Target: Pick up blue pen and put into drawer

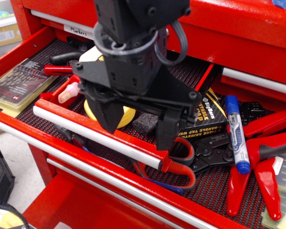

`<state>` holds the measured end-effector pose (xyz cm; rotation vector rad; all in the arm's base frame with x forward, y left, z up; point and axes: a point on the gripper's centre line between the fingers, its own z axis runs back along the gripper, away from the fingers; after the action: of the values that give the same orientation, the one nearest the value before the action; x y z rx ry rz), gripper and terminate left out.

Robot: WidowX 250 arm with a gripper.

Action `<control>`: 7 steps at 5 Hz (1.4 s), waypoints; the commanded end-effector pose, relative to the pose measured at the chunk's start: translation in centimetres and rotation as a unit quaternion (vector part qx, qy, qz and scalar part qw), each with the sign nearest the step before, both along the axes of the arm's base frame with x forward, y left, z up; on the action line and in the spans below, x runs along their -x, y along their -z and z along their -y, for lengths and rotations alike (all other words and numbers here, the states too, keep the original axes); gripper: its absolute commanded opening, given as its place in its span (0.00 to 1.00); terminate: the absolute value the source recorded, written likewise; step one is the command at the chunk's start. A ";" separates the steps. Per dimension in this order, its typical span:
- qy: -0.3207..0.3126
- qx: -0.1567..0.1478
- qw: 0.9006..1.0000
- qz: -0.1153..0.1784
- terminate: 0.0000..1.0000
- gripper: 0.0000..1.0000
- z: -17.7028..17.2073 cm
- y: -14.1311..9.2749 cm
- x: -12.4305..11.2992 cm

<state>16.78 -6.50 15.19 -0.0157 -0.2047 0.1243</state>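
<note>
The black gripper (136,124) is seen at the centre of the view, hanging over the small upper drawer (97,133), with its two fingers spread apart and nothing held between them. One finger (106,114) is placed in front of a yellow round object (125,116) lying in that drawer; the other finger (169,129) reaches down to the silver bar handle (93,136) at the drawer's front edge, though contact with the handle cannot be confirmed. The blue pen (237,134) is recorded at 3 o'clock from the gripper, well apart from it, lying in the wider lower drawer (214,186) on top of other tools. Its white barrel with blue print is noted, with blue at both ends, and it lies roughly from 12 to 6 o'clock, slightly tilted. Red-handled pliers (262,157) are found partly under the pen, at its 3 to 5 o'clock side, and a black crimping tool (214,152) lies just to its 9 o'clock side. A black and yellow printed box (210,114) is observed between the gripper and the pen. A flat case of drill bits (19,86) is seen at 9 o'clock from the gripper, and a red-handled tool (57,70) at 10 o'clock. A label reading "Markers" (78,31) is fixed at 11 o'clock on the cabinet.
</note>
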 end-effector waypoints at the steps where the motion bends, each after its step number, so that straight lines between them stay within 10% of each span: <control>1: 0.000 0.000 1.000 0.000 0.00 1.00 0.0 0.0 0.0; 3: -0.108 -0.048 0.993 -0.016 0.00 1.00 7.3 0.0 -5.4; 7: -0.093 0.021 0.995 0.022 0.00 1.00 7.3 4.8 -11.8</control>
<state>28.14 -13.81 9.20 -0.0388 -0.2272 0.3306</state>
